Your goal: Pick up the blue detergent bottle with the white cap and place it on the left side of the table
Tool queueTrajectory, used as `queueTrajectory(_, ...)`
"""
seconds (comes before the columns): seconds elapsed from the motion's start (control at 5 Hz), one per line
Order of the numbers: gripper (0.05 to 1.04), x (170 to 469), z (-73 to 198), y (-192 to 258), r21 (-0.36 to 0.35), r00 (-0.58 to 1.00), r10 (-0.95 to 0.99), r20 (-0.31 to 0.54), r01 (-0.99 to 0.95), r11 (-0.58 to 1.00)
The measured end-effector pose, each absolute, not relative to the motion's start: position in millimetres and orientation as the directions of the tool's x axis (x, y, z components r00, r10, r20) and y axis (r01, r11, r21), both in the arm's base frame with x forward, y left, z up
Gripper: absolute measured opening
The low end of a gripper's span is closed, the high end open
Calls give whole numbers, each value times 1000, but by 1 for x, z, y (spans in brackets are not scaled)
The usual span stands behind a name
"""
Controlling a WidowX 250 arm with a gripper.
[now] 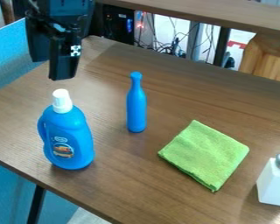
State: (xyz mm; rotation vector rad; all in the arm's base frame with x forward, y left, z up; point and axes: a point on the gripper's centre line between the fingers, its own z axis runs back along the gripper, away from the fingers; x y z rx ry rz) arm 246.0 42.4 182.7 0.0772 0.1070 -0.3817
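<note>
Angular pincer (54, 68), grip impossible to tell, nearest a round-shouldered plastic jug (68, 139) near a slender, smooth bottle (136, 107)

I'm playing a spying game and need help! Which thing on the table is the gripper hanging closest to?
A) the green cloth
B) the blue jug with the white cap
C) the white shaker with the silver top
B: the gripper hangs just above the white cap of the blue jug, while the cloth and the shaker are over on the right side of the picture.
</note>
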Motion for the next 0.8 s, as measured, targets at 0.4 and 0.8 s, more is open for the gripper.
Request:
queueTrajectory(0.4, 1001, 247, 175, 41, 44, 934, -333, -130, 341, 939)
queueTrajectory(0.8, 1001, 250, 167, 46, 85, 967, -218, -128, 230, 969)
